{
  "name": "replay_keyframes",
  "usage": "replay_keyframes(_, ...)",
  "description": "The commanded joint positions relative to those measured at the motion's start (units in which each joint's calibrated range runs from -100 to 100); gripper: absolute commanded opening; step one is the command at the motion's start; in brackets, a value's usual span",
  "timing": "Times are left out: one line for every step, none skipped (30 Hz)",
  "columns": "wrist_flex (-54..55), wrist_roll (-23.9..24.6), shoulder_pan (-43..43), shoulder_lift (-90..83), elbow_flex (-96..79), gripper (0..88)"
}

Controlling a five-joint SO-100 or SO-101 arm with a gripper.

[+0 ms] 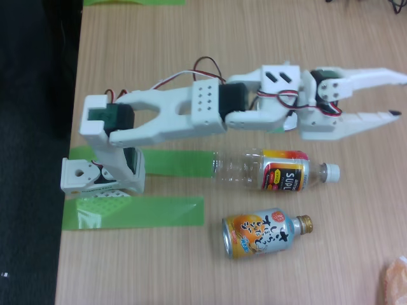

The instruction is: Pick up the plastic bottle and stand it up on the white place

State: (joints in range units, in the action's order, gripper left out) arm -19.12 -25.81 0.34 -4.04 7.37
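The plastic bottle lies on its side on the wooden table in the fixed view, white cap pointing right, with a black, red and yellow-orange label. Above it in the picture the white arm stretches to the right, and my gripper is open near the right edge, its two white fingers spread with nothing between them. The gripper hovers up and to the right of the bottle's cap, apart from it. The white place is out of view.
An orange-and-silver can-bottle with a gold cap lies below the plastic bottle. Green tape strips hold the arm's base at the table's left edge. A pale orange wrapper sits at the bottom right corner.
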Motion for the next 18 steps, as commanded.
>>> replay_keyframes(-2.17, -5.23, 0.40, 1.31, 1.91, 18.5)
replay_keyframes(-3.63, -6.80, 0.40, 1.90, 2.01, 18.5)
replay_keyframes(-4.83, -8.38, 0.40, 2.40, 2.10, 18.6)
replay_keyframes(-5.95, -9.84, 0.40, 2.82, 2.01, 18.6)
replay_keyframes(-6.98, -11.21, 0.40, 3.33, 2.01, 18.6)
replay_keyframes(-8.01, -12.57, 0.40, 3.83, 2.01, 18.6)
replay_keyframes(-9.04, -13.73, 0.40, 4.42, 1.91, 18.6)
replay_keyframes(-10.15, -14.52, 0.40, 5.09, 1.91, 18.6)
replay_keyframes(-11.27, -15.15, 0.40, 5.59, 1.91, 18.6)
replay_keyframes(-12.21, -15.67, 0.40, 6.10, 1.91, 18.6)
replay_keyframes(-12.90, -16.09, 0.40, 6.52, 2.10, 18.6)
replay_keyframes(-13.16, -16.72, 0.40, 6.85, 2.10, 18.6)
replay_keyframes(-12.99, -17.45, 0.40, 7.27, 2.10, 18.6)
replay_keyframes(-12.99, -18.50, 0.40, 7.69, 2.10, 18.6)
replay_keyframes(-12.99, -19.71, 0.40, 8.28, 2.10, 18.6)
replay_keyframes(-12.81, -21.02, 0.40, 8.87, 2.10, 18.6)
replay_keyframes(-12.73, -22.28, 0.40, 9.54, 2.10, 18.7)
replay_keyframes(-12.73, -23.38, 0.40, 10.30, 2.10, 18.7)
